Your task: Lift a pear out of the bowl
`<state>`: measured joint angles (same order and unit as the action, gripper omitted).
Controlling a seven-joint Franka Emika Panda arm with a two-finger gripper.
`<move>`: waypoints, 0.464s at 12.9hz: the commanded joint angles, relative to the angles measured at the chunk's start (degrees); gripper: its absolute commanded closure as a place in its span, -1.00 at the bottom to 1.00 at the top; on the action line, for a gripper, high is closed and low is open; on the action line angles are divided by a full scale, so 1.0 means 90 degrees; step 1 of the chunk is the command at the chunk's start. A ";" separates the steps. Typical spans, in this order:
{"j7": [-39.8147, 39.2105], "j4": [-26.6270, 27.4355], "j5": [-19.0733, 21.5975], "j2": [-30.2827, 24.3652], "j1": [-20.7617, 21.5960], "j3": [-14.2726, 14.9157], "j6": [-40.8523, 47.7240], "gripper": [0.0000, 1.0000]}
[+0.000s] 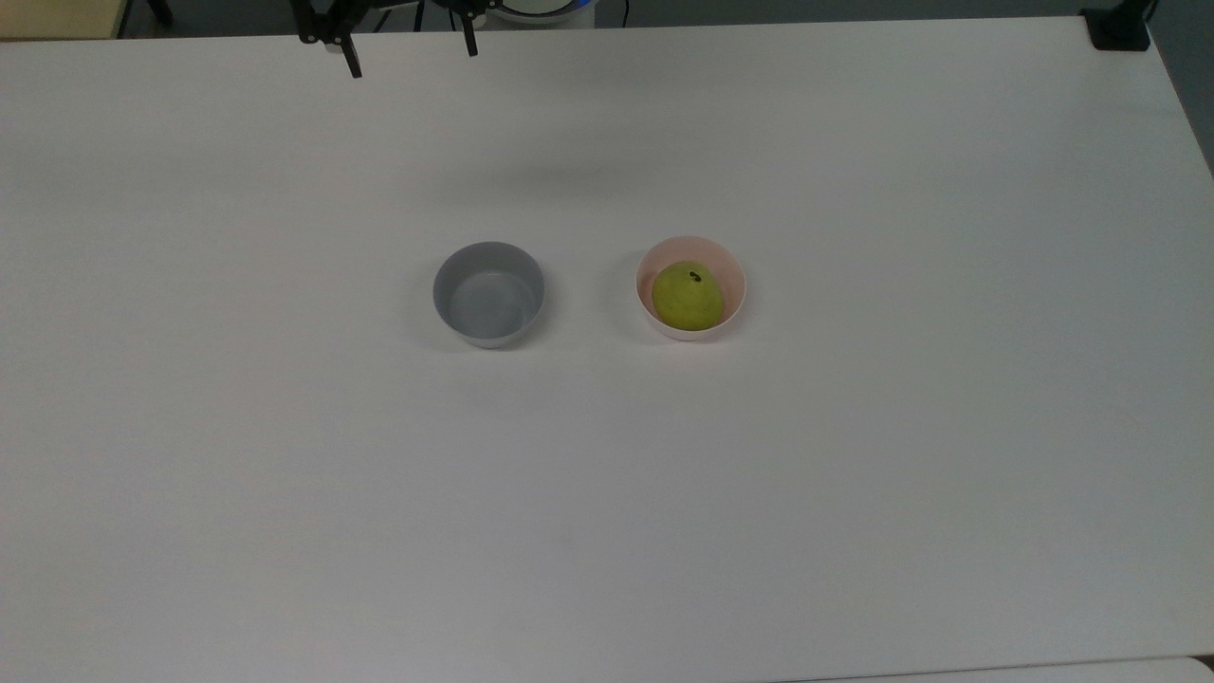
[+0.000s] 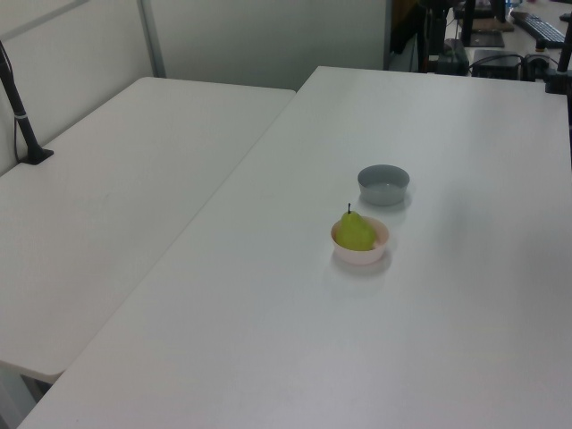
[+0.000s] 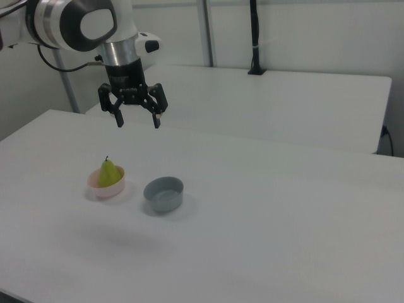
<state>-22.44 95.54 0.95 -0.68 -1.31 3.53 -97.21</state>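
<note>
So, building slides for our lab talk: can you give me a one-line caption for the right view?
Open claw hovers above the table, with the pear upright in its pink bowl beside an empty grey bowl.

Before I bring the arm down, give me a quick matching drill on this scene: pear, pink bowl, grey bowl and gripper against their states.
Things:
1. pear
2. pink bowl
3. grey bowl
4. gripper

States:
A. holds nothing
B. open, raised above the table
C. upright, stem up, inside a bowl
D. holds the fruit

Pairs: 1-C, 2-D, 3-A, 4-B
</note>
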 commanded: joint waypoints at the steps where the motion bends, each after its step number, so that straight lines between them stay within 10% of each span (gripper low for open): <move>1: -0.0661 0.0107 0.0002 -0.0110 0.0213 -0.0011 0.0127 -1.00; 6: 0.0149 0.0389 0.0099 -0.0091 0.0711 -0.0167 -0.0058 -1.00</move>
<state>-24.13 96.92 0.96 -0.62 2.76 2.22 -96.97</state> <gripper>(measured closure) 0.000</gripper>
